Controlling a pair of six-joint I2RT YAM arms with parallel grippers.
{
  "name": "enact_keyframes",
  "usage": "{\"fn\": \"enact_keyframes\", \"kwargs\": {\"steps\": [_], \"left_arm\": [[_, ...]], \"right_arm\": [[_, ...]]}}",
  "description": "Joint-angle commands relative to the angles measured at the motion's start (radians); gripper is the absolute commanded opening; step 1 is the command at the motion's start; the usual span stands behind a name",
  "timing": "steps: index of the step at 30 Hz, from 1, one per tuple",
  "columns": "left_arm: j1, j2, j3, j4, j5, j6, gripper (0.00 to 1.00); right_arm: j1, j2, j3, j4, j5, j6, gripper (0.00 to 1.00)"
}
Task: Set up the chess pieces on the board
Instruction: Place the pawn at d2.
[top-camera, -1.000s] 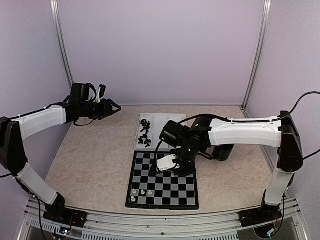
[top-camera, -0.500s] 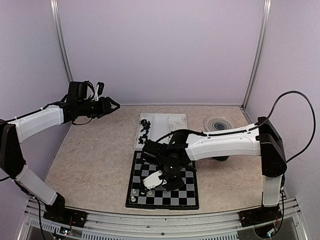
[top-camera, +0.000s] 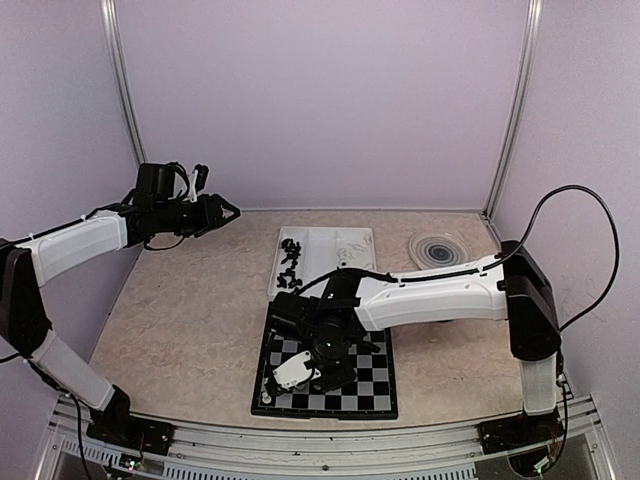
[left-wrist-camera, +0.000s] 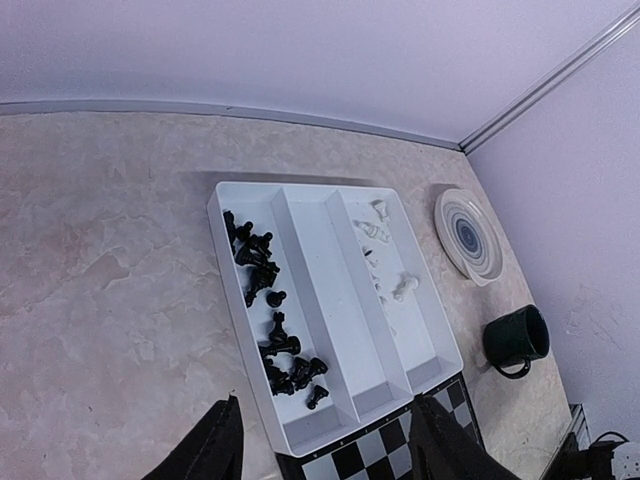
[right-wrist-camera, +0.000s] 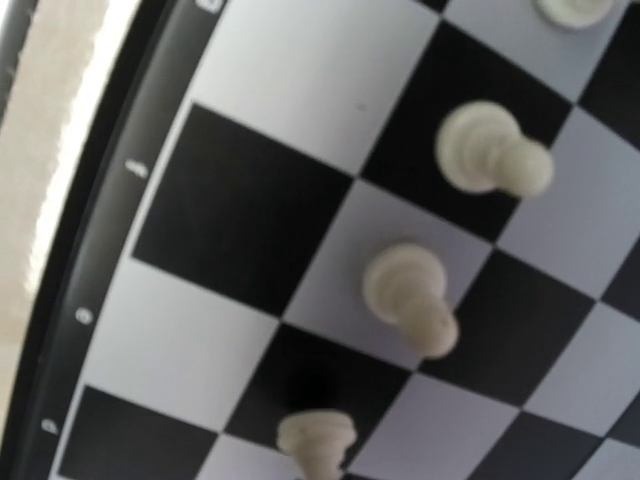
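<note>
The board (top-camera: 378, 388) lies near the front edge, with the white tray (top-camera: 350, 240) behind it. Black chess pieces (left-wrist-camera: 268, 290) fill the tray's left compartment and a few white ones (left-wrist-camera: 385, 255) lie in its right one. My right gripper (top-camera: 283, 378) hangs low over the board's near-left corner, shut on a white piece (right-wrist-camera: 318, 440) just above a black square. Three white pawns (right-wrist-camera: 410, 295) stand on squares beside it. My left gripper (top-camera: 226, 212) is raised at the back left, open and empty, its fingers (left-wrist-camera: 213, 450) framing the tray's near end.
A striped plate (left-wrist-camera: 470, 232) lies right of the tray and a dark green mug (left-wrist-camera: 515, 340) stands nearer, by the board's far right corner. The right arm stretches across the board's far half. Walls close in the back and both sides.
The right arm has swung from the board's middle toward its near-left corner with the white piece. The left arm has stayed almost still.
</note>
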Motion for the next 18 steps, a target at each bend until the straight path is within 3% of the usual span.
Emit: {"fn": "enact_keyframes", "kwargs": {"steps": [1, 7, 12, 18], "left_arm": [[-0.003, -0.030, -0.008, 0.002, -0.006, 0.006, 0.57], [-0.004, -0.030, -0.007, 0.002, -0.005, 0.007, 0.57], [-0.003, -0.029, -0.009, 0.003, -0.004, 0.008, 0.57], [-0.003, -0.029, -0.008, 0.003, -0.004, 0.007, 0.57]], "right_arm": [[0.017, 0.026, 0.038, -0.026, -0.020, 0.008, 0.02], [0.018, 0.031, 0.036, -0.026, -0.011, 0.007, 0.07], [0.018, 0.028, 0.028, -0.015, -0.009, 0.009, 0.18], [0.019, 0.031, 0.030, -0.006, -0.011, 0.011, 0.21]]}}
